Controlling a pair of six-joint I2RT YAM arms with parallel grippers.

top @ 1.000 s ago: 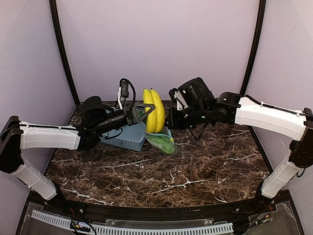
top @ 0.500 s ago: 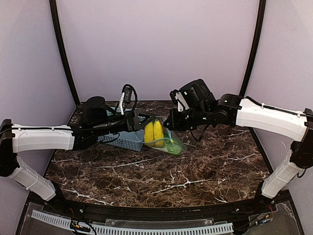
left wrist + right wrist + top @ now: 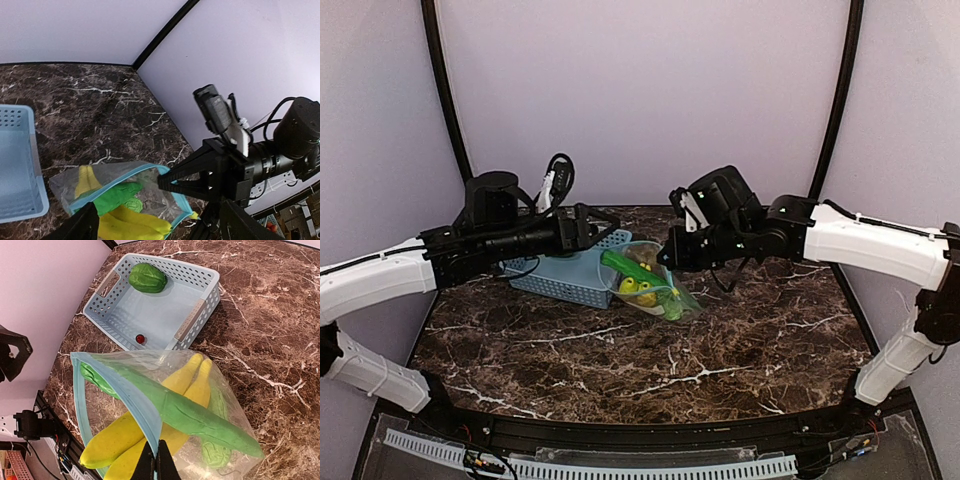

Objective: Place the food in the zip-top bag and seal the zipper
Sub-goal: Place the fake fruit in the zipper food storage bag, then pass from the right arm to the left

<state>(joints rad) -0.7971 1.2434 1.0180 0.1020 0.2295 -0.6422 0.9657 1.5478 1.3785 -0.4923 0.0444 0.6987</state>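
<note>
The zip-top bag (image 3: 655, 290) hangs mouth up just above the table, with my right gripper (image 3: 670, 258) shut on its light-blue zipper (image 3: 125, 395). Its closed fingertips (image 3: 157, 462) pinch that strip. Inside lie the yellow banana (image 3: 150, 435), a long green cucumber piece (image 3: 200, 415) and more green pieces (image 3: 217, 452). The dark green bell pepper (image 3: 147, 277) sits in the blue basket (image 3: 197, 285). My left gripper (image 3: 605, 228) hovers left of the bag over the basket, open and empty. Its fingers (image 3: 82, 225) stand wide apart above the bag mouth (image 3: 115, 182).
The light-blue slotted basket (image 3: 570, 275) stands left of the bag, touching it, with a small red item (image 3: 140, 338) inside. Dark marble table (image 3: 720, 350) spreads in front. Purple walls with black corner posts (image 3: 445, 100) close the back.
The left gripper opened and let go of the banana, which dropped into the bag. The left arm then drew back to the left. The right gripper kept its hold on the zipper.
</note>
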